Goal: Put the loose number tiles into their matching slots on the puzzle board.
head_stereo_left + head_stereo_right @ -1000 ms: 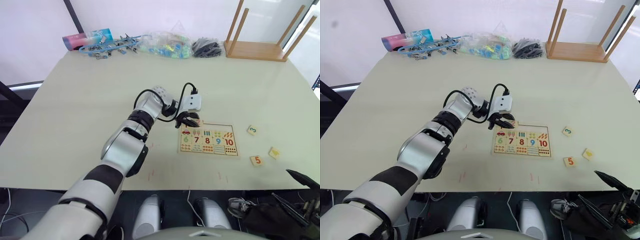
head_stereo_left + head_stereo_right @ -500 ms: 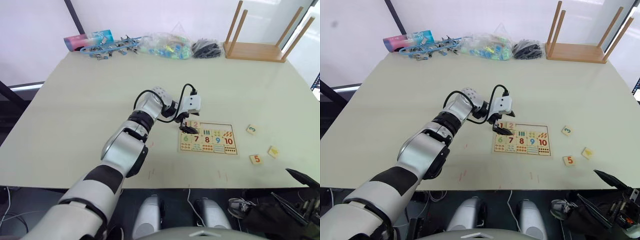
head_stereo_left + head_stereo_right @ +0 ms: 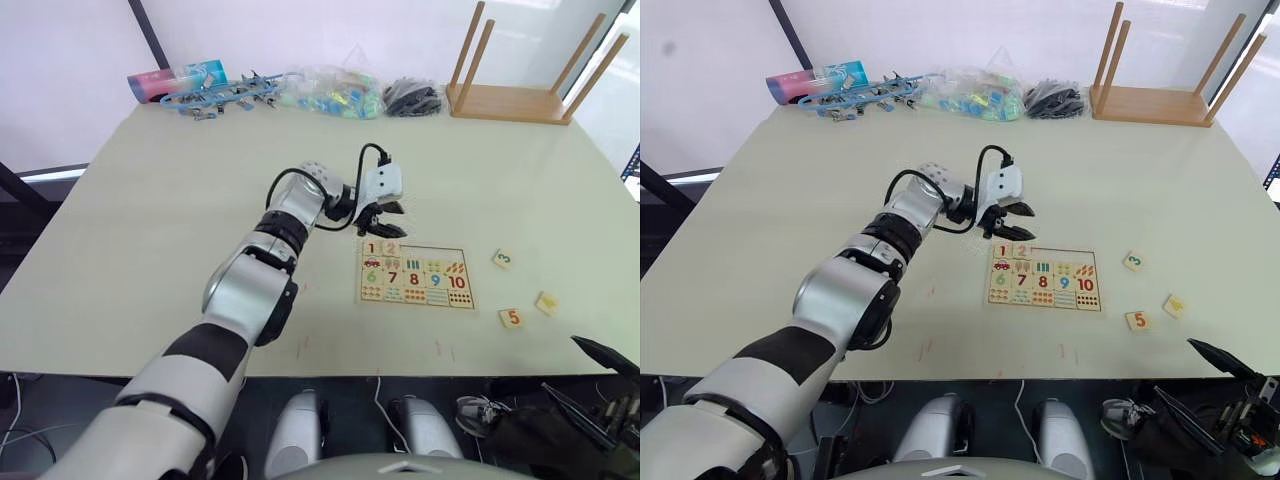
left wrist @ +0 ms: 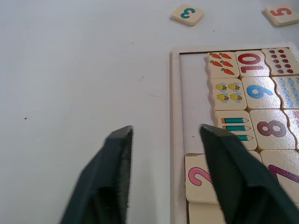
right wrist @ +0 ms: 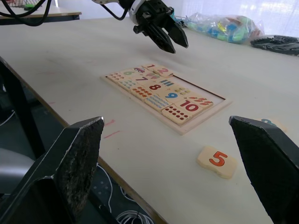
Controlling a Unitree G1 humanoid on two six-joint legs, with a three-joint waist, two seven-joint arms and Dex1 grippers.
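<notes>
We see a matt, smooth cream table (image 3: pixel 150 220). The puzzle board (image 3: pixel 415 277) and loose tiles (image 3: pixel 512 319) look like pale, smooth wood with printed colours. Our left gripper (image 4: pixel 164 177) has black fingers (image 4: pixel 112 172) with a matt finish.

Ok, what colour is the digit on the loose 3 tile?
Teal, a blue-green, on the 3 tile; the left wrist view shows it best.

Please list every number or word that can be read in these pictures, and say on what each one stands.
"1", "2": tiles in the puzzle board's top row.
"6", "7", "8", "9", "10": its second row.
"3": loose tile on the table.
"5": loose tile nearer the table edge.
Third loose tile: unreadable.
</notes>
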